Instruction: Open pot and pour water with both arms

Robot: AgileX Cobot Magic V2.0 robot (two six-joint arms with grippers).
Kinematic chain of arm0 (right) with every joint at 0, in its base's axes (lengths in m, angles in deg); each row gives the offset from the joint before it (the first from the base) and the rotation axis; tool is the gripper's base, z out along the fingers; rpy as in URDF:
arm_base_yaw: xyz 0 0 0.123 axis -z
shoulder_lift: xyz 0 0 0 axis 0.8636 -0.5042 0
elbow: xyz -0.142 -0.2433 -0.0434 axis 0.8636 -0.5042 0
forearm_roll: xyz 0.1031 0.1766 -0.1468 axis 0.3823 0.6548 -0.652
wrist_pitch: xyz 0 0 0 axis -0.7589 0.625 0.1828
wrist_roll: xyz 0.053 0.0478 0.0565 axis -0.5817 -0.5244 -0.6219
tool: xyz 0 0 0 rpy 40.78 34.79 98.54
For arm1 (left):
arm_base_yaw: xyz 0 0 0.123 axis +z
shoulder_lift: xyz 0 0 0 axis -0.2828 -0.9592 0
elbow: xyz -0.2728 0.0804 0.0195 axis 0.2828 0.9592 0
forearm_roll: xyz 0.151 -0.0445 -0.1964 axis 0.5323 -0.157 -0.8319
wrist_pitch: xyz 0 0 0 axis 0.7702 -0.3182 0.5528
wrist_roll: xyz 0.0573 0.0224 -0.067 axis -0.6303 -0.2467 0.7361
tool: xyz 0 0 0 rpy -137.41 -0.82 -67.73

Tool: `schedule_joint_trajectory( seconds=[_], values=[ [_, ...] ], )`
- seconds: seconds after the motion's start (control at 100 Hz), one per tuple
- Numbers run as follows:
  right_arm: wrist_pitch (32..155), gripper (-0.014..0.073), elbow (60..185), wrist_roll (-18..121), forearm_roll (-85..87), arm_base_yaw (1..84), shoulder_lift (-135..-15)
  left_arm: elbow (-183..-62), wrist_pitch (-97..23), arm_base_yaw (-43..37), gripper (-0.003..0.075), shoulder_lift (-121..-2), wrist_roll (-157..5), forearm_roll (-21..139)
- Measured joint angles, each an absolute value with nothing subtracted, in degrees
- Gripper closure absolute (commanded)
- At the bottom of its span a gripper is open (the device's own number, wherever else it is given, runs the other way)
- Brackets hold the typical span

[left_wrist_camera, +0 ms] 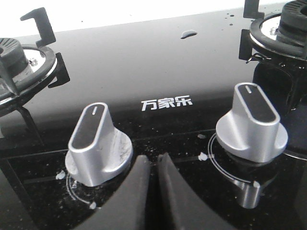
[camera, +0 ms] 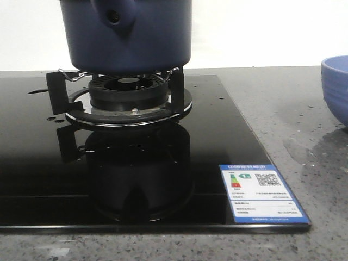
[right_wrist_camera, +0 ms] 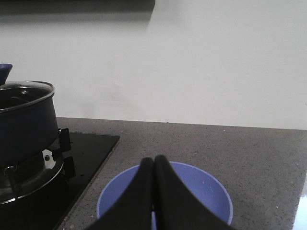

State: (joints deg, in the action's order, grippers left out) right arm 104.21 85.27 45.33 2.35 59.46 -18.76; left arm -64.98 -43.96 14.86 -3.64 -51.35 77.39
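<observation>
The dark navy pot (camera: pixel 136 38) stands on the burner grate (camera: pixel 122 89) of the black cooktop, its stub handle with the round hole (camera: pixel 114 16) facing the front camera. In the right wrist view the pot (right_wrist_camera: pixel 21 127) is at the side, with what looks like a steel-rimmed glass lid (right_wrist_camera: pixel 26 92) on it. My left gripper (left_wrist_camera: pixel 152 158) is shut and empty, low over the cooktop between two silver knobs. My right gripper (right_wrist_camera: pixel 153 159) is shut and empty, hanging above a light blue bowl (right_wrist_camera: pixel 204 191). Neither gripper shows in the front view.
Two silver control knobs (left_wrist_camera: pixel 96 143) (left_wrist_camera: pixel 252 122) stand on the glass cooktop (left_wrist_camera: pixel 144 72). A second burner (left_wrist_camera: pixel 19 72) lies beyond the left knob. The light blue bowl (camera: pixel 337 87) sits on the grey stone counter (camera: pixel 272 103) right of the cooktop. An energy label (camera: pixel 261 193) is stuck at the front corner.
</observation>
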Motion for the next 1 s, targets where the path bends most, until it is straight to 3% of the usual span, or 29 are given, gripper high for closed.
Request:
schedule_joint_trajectory(
  seconds=[0.25, 0.37, 0.63, 1.0],
  values=[
    [104.3, 0.0658, 83.6, 45.3, 1.7, 59.5, -18.7, -65.0, -44.0, 14.9, 0.0741, -3.6, -51.4, 77.4],
    [98.8, 0.0658, 79.3, 44.7, -1.9, 59.8, -18.7, -65.0, -44.0, 14.9, 0.0741, -3.6, -51.4, 77.4],
    [87.3, 0.0658, 63.0, 18.4, -20.1, 63.9, -18.7, -65.0, -44.0, 14.9, 0.0741, -3.6, -51.4, 77.4],
    [99.5, 0.0658, 61.8, 15.7, -17.7, 64.9, -16.5, -65.0, -44.0, 14.9, 0.0741, -3.6, -51.4, 77.4]
  ],
)
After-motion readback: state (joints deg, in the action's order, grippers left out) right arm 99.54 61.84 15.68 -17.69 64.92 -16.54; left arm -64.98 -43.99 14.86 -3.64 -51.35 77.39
